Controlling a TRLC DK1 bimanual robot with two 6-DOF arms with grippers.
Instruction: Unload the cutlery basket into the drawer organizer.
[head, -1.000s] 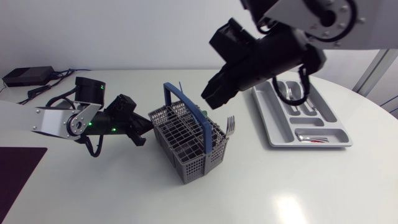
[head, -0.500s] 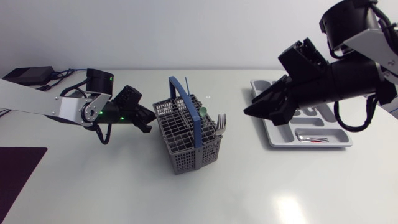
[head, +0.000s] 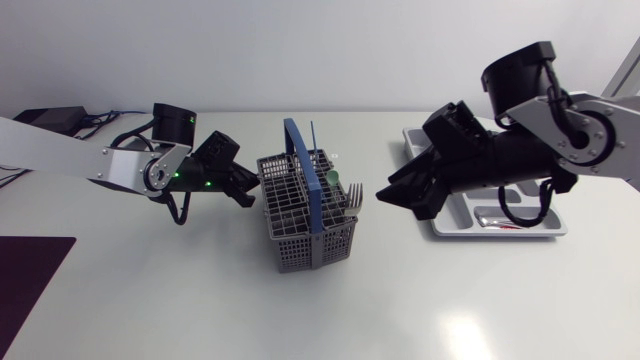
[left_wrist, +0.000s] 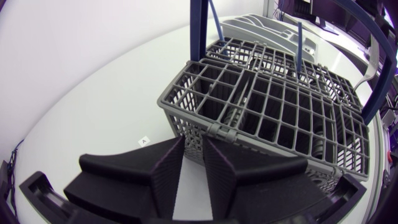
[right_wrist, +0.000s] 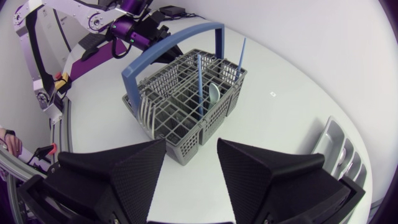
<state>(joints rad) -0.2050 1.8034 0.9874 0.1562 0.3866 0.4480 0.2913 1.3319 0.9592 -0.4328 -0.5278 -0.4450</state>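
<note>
Grey plastic lattice cutlery basket (head: 300, 215) with a blue arched handle (head: 307, 168) stands mid-table. It holds a steel fork (head: 355, 197), a pale green spoon (right_wrist: 213, 93) and thin blue rods (right_wrist: 199, 78). My left gripper (left_wrist: 194, 142) sits with the basket's corner just ahead of its tips, fingers a narrow slit apart, nothing between them. My right gripper (right_wrist: 191, 144) hovers facing the basket's opposite side, fingers about half open and empty. Behind that arm lies the grey compartmented drawer organizer (head: 548, 226), with a few cutlery pieces (head: 500, 222) in it.
</note>
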